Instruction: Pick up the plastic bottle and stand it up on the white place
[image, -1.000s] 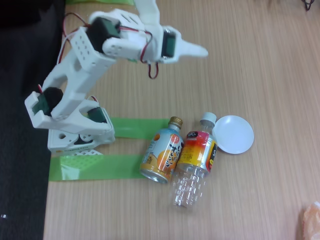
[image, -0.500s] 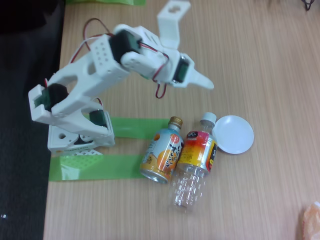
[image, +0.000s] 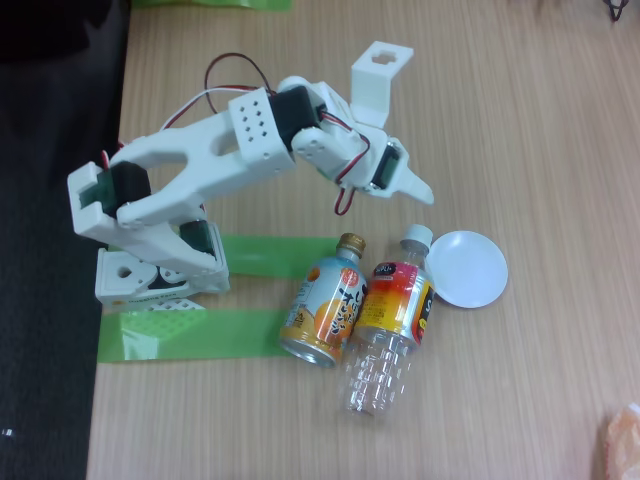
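- The gripper (image: 425, 192) is white plastic and ends in a pointy tip near the middle of the picture. It hangs in the air above the table and touches nothing. I cannot tell if its fingers are apart or together.
- The arm (image: 210, 155) behind it is white and blocky, with little round holes, black motors and thin red and white wires. It stands at the left on a white base (image: 150, 280).
- The plastic bottle (image: 390, 325) lies on its side below the gripper, in the lower middle. Its body is clear and bumpy, its cap is white, and its label is red, orange and yellow. It looks empty.
- The cap touches or just overlaps the edge of the white place (image: 470, 268), a small round smooth dish. Nothing is in the dish.
- An orange and blue metal bottle-can (image: 325, 300) with a gold cap lies right beside the plastic bottle, on its left.
- Two strips of green tape (image: 190, 335) are stuck flat on the light wooden table (image: 540, 120).
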